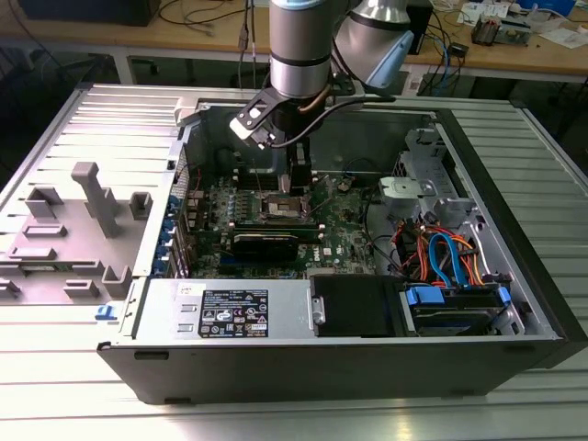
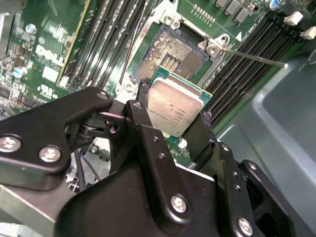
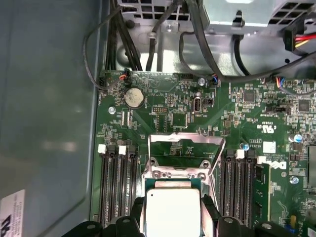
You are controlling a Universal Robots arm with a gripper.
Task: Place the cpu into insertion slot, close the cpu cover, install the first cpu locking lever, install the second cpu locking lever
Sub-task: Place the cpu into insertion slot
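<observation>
Cpu (image 2: 175, 111) clamped by two opposite edges in gripper (image 2: 173, 119), jaws closed to chip width, so the underside stays free for seating. Held over the slot (image 2: 174, 53), apart from it, not seated. Cover (image 3: 185, 138) stands swung up, leaving the slot open. All of this sits inside the case (image 1: 367, 367).

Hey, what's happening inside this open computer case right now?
The robot arm has its gripper shut on the small square cpu with a silvery-grey metal top, black fingers pinching opposite edges. It hangs over the square, silver-rimmed insertion slot on the green motherboard, not yet seated. The thin silvery cpu cover frame stands open.
</observation>
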